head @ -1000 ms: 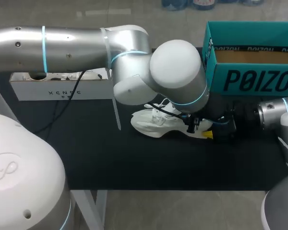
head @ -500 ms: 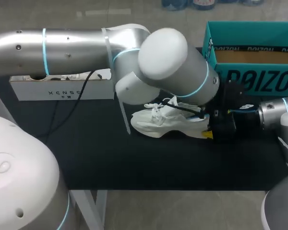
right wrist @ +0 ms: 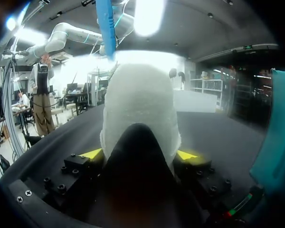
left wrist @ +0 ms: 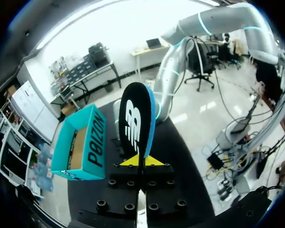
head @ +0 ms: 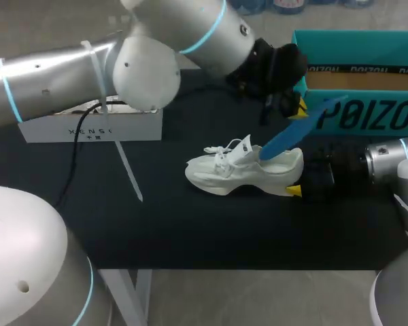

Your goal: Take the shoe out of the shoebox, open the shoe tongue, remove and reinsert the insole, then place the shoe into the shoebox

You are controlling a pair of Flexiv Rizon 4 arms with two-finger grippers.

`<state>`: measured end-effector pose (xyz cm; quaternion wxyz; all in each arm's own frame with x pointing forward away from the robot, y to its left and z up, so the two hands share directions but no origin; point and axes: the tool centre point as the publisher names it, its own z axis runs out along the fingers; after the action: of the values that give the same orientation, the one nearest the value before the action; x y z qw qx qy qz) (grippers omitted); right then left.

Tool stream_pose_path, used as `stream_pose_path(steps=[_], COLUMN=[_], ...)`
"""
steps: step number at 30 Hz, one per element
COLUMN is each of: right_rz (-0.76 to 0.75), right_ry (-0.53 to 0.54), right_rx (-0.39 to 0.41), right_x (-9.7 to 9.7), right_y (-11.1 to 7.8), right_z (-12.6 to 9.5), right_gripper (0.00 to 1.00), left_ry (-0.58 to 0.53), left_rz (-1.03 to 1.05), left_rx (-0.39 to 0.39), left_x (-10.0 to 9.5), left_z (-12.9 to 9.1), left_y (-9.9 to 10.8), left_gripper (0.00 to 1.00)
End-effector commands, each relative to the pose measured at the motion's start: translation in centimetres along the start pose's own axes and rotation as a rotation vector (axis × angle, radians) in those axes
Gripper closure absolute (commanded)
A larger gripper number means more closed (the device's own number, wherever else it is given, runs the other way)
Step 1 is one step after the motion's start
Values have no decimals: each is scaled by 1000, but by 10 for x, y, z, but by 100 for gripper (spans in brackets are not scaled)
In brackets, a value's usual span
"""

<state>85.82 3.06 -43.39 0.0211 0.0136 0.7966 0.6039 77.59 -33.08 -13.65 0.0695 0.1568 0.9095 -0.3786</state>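
A white shoe (head: 239, 171) lies on its sole on the black table mat (head: 190, 231), toe pointing left. My right gripper (head: 298, 189) clasps its heel from the right. In the right wrist view the heel (right wrist: 138, 102) fills the space between both yellow-tipped fingers of the gripper (right wrist: 138, 154), which touch it on either side. Above the shoe my left gripper (head: 290, 109) is shut on the top of a blue insole (head: 296, 134). The insole slants down, its lower end at the shoe's opening. The left wrist view has the insole (left wrist: 137, 122) upright in the gripper (left wrist: 138, 161).
The open teal shoebox (head: 357, 109) stands at the back right, just behind my right arm; it also shows as the shoebox (left wrist: 80, 142) beside the insole. A long white box (head: 88, 125) sits at the back left, with a black cable hanging in front.
My left arm has risen up and back from over the shoe, drawing the blue insole out of it. The shoe and my right gripper have stayed put.
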Motion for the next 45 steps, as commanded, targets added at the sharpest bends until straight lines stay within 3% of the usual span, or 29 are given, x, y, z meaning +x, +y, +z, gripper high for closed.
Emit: stream_pose_path(steps=[1, 10, 13, 27, 32, 34, 39, 45], right_rz=[1, 1, 1, 1, 1, 1, 1, 1], right_ry=[-3, -3, -3, -3, -3, -3, -3, -3], right_rx=[1, 1, 1, 1, 1, 1, 1, 1], right_x=[1, 1, 1, 1, 1, 1, 1, 1], right_y=[-4, -4, -4, -4, -4, -4, -4, -4], right_z=[2, 2, 2, 2, 2, 2, 2, 2], right_gripper=[100, 100, 100, 100, 100, 100, 100, 100], left_ry=[99, 80, 73, 73, 373, 427, 476, 451], left_rz=[-60, -186, -162, -162, -423, -514, -625, -654], left_rx=[422, 395, 366, 366, 505, 548, 588, 587], left_x=[-1, -3, -3, -3, -28, -38, -54, -53], left_z=[-66, -74, -75, -75, -104, -111, -127, -139], left_y=[34, 57, 59, 59, 40, 36, 28, 4], left_gripper=[100, 100, 100, 100, 100, 100, 100, 100])
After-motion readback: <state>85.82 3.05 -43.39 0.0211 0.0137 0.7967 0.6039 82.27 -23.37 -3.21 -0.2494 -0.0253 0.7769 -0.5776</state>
